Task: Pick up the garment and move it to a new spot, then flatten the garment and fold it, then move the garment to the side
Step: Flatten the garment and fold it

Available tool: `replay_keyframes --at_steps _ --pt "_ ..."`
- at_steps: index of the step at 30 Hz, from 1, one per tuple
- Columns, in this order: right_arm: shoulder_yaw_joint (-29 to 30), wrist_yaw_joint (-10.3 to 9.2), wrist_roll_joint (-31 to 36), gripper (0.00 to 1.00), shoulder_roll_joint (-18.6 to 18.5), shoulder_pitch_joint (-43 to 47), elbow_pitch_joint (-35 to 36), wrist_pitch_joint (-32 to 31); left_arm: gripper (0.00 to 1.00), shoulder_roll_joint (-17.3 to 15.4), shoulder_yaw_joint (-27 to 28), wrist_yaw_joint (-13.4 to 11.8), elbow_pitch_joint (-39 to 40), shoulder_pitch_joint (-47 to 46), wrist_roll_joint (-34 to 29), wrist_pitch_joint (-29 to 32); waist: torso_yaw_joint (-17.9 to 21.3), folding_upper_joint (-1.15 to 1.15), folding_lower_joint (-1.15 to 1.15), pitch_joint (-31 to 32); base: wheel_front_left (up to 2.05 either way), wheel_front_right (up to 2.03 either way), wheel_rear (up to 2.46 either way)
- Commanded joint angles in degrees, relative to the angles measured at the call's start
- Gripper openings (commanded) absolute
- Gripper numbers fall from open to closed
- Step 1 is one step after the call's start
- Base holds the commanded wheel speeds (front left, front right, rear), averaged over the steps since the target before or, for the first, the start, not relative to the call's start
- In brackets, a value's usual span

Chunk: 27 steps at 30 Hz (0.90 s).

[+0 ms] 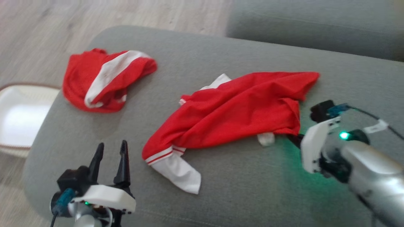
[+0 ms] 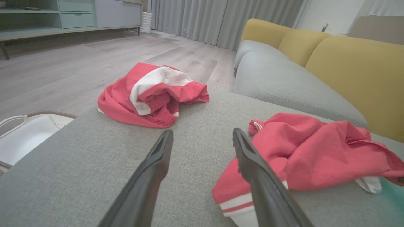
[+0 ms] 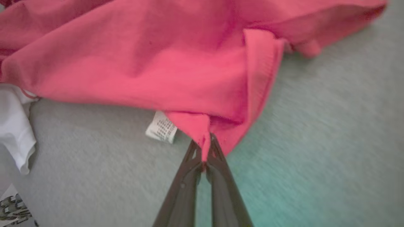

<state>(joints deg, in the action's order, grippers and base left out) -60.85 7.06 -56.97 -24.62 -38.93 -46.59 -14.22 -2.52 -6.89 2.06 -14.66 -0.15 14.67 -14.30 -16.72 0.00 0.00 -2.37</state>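
Holds left end effector [image 1: 112, 144] apart above sofa cushion [image 1: 221, 189]; pinches hem of red garment [image 1: 240, 107] with right end effector [image 3: 205, 149]. Leaves second red garment [image 1: 104, 78] well apart, white basket [image 1: 19, 119] beside cushion.

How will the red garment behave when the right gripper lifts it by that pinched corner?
Likely floppy: the red garment lies in soft wrinkles and should hang limp from the corner pinched by the right gripper. Probably light: the cloth looks thin. Its far end may drag and bunch on the sofa seat.
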Motion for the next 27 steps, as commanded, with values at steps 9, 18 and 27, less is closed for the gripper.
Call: replay_keyframes --at_steps 9,18,27 --pt "0.48 0.43 -7.76 0.0 -19.84 5.54 21.59 -14.36 1.0 -0.69 3.02 0.52 1.8 -0.22 -1.26 -0.7 7.28 0.0 0.0 2.32 0.0 0.0 0.0" --pt "4.09 0.43 -7.34 0.12 -26.53 11.2 23.29 -23.22 1.0 -0.74 3.15 0.96 1.53 -0.79 -1.86 -0.7 8.53 0.0 0.0 1.44 0.0 0.0 0.0" --pt "15.76 0.43 -6.2 1.0 -23.17 14.52 25.99 -16.64 1.0 -1.13 3.2 1.26 0.8 -1.1 -2.24 -0.7 7.78 0.0 0.0 2.57 0.0 0.0 0.0"
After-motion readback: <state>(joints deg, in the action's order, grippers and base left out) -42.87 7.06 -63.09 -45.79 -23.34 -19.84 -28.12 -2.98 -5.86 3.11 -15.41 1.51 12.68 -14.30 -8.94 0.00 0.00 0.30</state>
